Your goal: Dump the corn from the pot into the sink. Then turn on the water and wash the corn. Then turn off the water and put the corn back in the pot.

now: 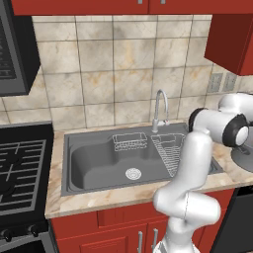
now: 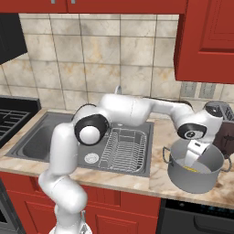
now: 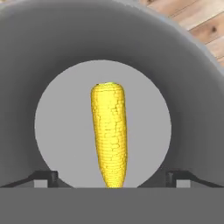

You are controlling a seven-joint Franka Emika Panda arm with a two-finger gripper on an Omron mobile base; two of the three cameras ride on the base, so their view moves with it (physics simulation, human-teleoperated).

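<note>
The marbled counter [image 2: 137, 182] carries the grey pot [image 2: 194, 176] at about four o'clock in the right base view, with the sink [image 2: 27, 146] set into it at nine o'clock.

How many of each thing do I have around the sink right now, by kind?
Corn cob: 1, lying in the pot
Pot: 1, on the counter right of the sink
Sink: 1
Tap: 1
Wire racks: 2
Toaster: 1
Total: 7

Kitchen: sink [image 1: 79, 163], stove [image 1: 20, 168], red cabinets [image 2: 205, 41], tiled backsplash [image 1: 113, 69].
</note>
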